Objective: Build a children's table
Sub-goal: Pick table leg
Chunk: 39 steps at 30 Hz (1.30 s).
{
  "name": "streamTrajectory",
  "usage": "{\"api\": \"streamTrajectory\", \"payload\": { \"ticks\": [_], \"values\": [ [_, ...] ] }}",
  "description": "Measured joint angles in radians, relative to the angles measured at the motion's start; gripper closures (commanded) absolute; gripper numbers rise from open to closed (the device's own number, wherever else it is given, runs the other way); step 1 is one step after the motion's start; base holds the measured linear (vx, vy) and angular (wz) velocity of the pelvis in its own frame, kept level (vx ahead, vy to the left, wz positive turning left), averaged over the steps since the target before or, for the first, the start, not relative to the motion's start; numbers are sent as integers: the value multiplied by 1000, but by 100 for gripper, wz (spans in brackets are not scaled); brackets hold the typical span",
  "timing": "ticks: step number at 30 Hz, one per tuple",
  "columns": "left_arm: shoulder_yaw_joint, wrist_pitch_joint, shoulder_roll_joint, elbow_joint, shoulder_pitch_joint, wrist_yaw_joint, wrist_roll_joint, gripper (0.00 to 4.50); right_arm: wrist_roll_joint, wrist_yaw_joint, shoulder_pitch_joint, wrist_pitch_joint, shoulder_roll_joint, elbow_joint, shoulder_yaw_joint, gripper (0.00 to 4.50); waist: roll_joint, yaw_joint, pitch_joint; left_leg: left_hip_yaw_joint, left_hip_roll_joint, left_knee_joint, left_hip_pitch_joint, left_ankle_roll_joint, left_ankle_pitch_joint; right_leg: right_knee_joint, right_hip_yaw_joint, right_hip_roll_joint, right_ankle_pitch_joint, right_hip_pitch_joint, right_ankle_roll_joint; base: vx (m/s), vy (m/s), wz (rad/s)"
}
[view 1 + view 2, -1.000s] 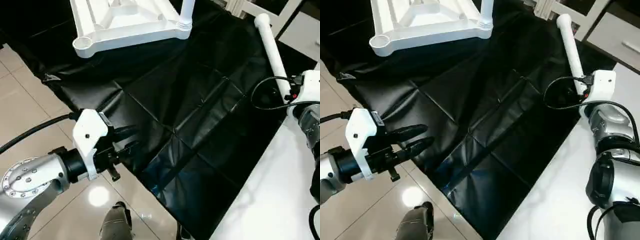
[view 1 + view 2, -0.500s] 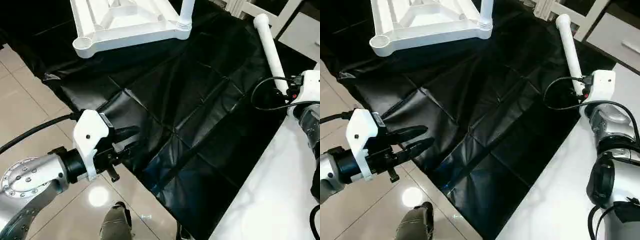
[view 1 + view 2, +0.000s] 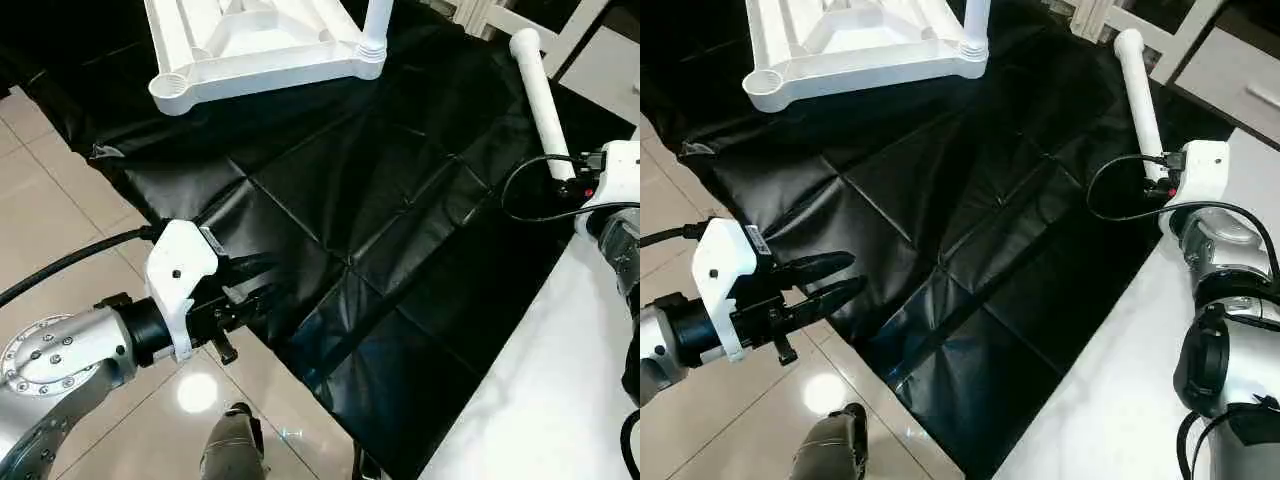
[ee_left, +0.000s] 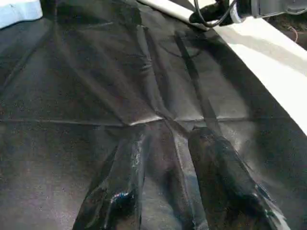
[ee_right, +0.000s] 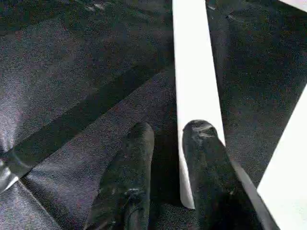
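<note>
- Right gripper [image 5: 165, 132] sits down at the near end of the loose leg [image 3: 540, 100]. Its fingers [image 5: 201, 139] are drawn close with just a slim dark gap, and the leg's white edge shows in that gap.
- One finger lies over the leg and the other rests on the black sheet [image 3: 350, 230] just beside it. I'd call that a straddle that missed, not a pinch.
- The leg's long axis runs straight ahead of this hand, nearly in line with the fingers, wide end farthest away.
- Left gripper [image 3: 845, 272] hangs at the sheet's near edge, fingers moderately apart and empty. The leg is well off across the sheet from it, so this is the right arm's job.
- The tabletop [image 3: 250, 70] lies upside down, ahead and off to the right hand's left, past the creased sheet. One fitted leg [image 3: 376, 20] stands in the corner nearest that hand.
- The empty socket [image 3: 168, 95] is the corner beyond it, closer to the left hand.
- The grab likely needs a small sideways shift to centre the leg first.
</note>
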Motion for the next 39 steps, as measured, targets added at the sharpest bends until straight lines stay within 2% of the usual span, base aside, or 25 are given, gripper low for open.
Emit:
{"api": "streamTrajectory", "payload": {
  "ticks": [2,7,14,15,19,20,25,27,29,34,36,39],
  "values": [
    [-1,0,1,0,0,0,0,278,3,14,0,0,0,0,-4,368,-1,0,1,0,0,0,0,0,0,0,0,0,0,0,0,0,0,0],
    [-6,-1,3,0,2,1,0,278,52,114,-6,3,6,15,-54,368,-1,-1,1,0,0,0,0,0,0,0,0,0,0,0,0,0,0,0],
    [-7,-3,5,0,2,1,0,278,89,214,-16,17,8,16,-81,368,3,-1,7,0,0,0,0,0,0,0,0,0,-1,0,-1,0,0,0],
    [-7,-4,5,0,2,1,0,278,94,216,-17,17,8,16,-84,343,3,-1,7,0,0,0,0,0,0,0,0,0,-1,0,-2,0,0,0],
    [-7,-5,6,0,2,1,-1,278,126,229,-18,19,8,16,-119,330,3,-1,8,0,0,0,0,0,0,0,0,0,-2,0,-3,0,0,0],
    [-7,-6,6,0,2,1,-1,278,139,233,-18,19,8,16,-128,302,3,0,8,0,0,0,0,0,0,0,0,0,-2,0,-3,0,0,0],
    [-7,-6,7,0,5,1,-1,278,170,233,-29,11,7,16,-162,272,3,-1,8,0,0,0,0,0,0,0,0,0,-2,0,-3,0,0,0],
    [-7,-6,8,0,6,1,-2,278,183,227,-41,0,5,16,-178,245,3,-2,8,0,0,0,0,0,0,0,-1,0,-2,0,-3,0,0,0],
    [-7,-6,8,0,6,1,-2,278,190,220,-47,-8,4,16,-184,241,3,-1,8,0,0,0,0,0,0,0,-1,0,-2,0,-3,0,0,0],
    [-7,-6,11,0,8,1,-3,278,191,160,-47,-37,1,16,-195,197,3,0,8,0,0,0,0,0,0,0,-1,0,-2,0,-3,0,0,0],
    [-7,-6,13,0,8,1,-4,278,172,61,-46,-77,-9,16,-186,196,3,3,8,0,0,0,0,0,0,0,-1,0,-2,0,-3,0,0,0],
    [-7,-6,14,0,8,1,-4,278,156,-17,-46,-96,-30,16,-186,159,3,4,8,0,0,0,0,0,0,0,-1,0,-2,0,-3,0,0,0]
  ]
}}
